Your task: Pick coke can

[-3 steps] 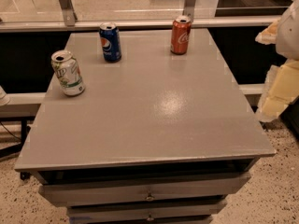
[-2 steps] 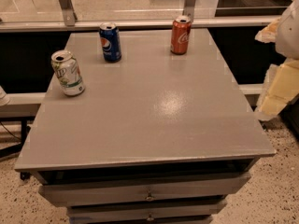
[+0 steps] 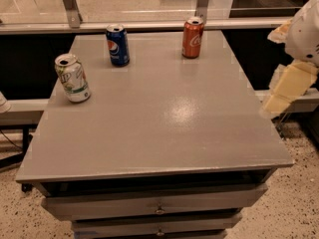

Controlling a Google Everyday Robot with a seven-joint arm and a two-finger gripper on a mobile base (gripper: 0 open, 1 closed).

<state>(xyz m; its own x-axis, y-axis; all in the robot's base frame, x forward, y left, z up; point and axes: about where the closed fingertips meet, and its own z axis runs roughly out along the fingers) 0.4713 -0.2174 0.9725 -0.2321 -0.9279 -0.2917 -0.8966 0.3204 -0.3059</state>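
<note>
The coke can (image 3: 192,37) is red with white lettering and a silver top. It stands upright near the far edge of the grey table (image 3: 164,118), right of centre. My gripper (image 3: 287,90) is a pale cream shape off the table's right edge, level with the table's middle. It is well apart from the coke can, to the can's right and nearer the camera, and nothing shows in it.
A blue Pepsi can (image 3: 117,45) stands upright at the far edge, left of the coke can. A white-and-green can (image 3: 73,77) stands near the left edge. A metal rail (image 3: 134,26) runs behind the table. Drawers (image 3: 159,208) face the front.
</note>
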